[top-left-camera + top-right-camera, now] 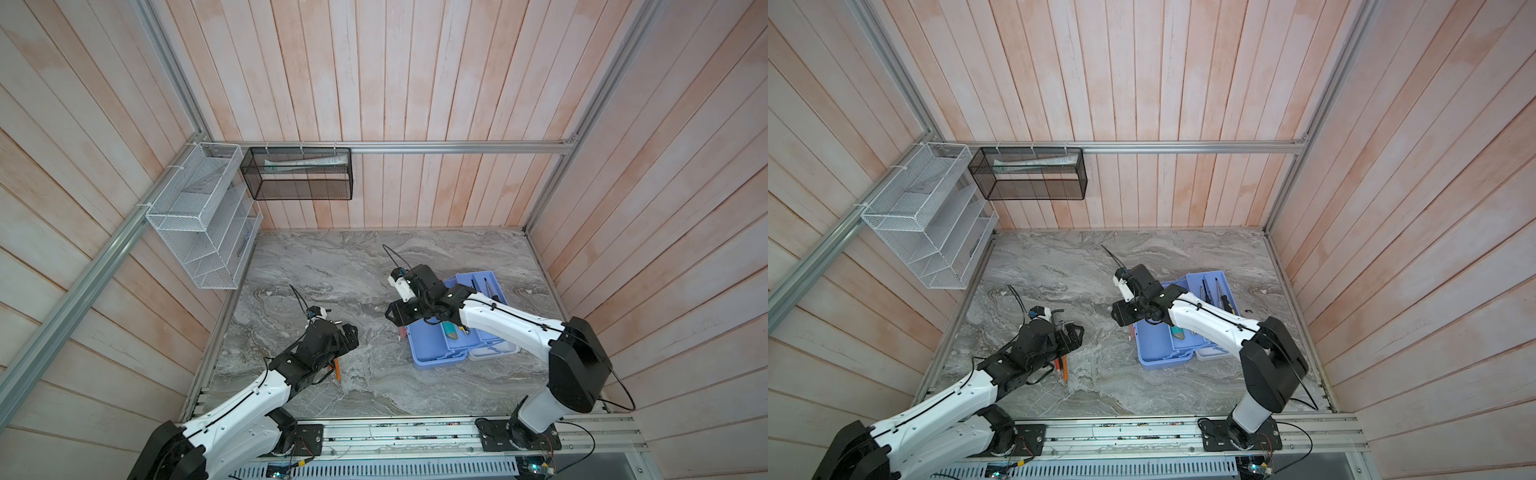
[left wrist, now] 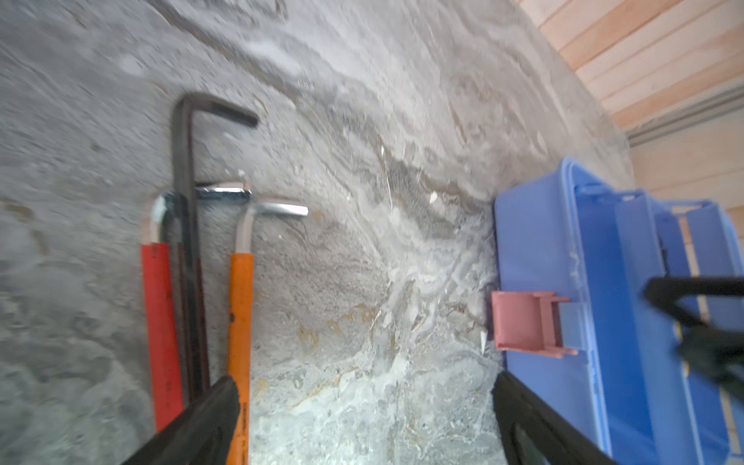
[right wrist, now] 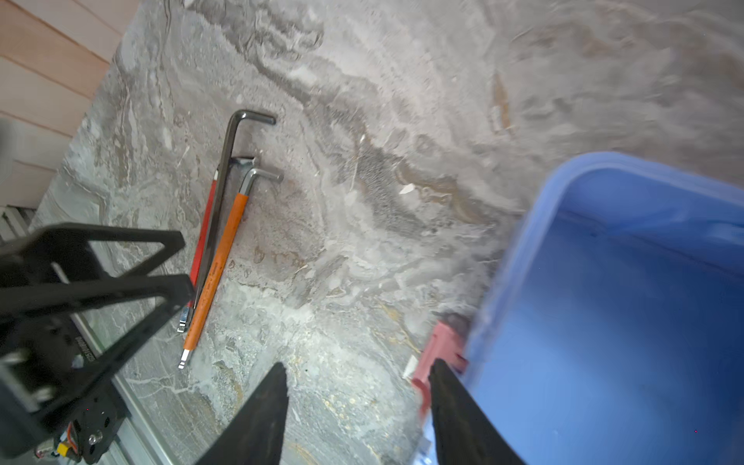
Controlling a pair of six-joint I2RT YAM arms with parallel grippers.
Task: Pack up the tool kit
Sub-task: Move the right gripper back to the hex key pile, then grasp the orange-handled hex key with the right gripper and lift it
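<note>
Marble tabletop carries everything in both top views. The light blue toolbox stands open on the right part, and its tray holds several thin tools. The hex keys lie on the left part, well apart from the box. The left gripper hangs over the keys, and the right gripper hangs at the box's left edge.

From the left wrist, the left gripper is spread wide and holds nothing. Three keys lie side by side, touching: a red-sleeved key, a black key and an orange-sleeved key. I judge that the step in hand is to pick one key. The orange one is outermost, so it is best to set the jaws across its sleeve, come down straight and close on it alone, so that the black key is not dragged along.

From the right wrist, the right gripper has its jaws apart with nothing between them. One finger is just beside the pink latch. This arm should keep clear of the path to the box's empty compartment.
</note>
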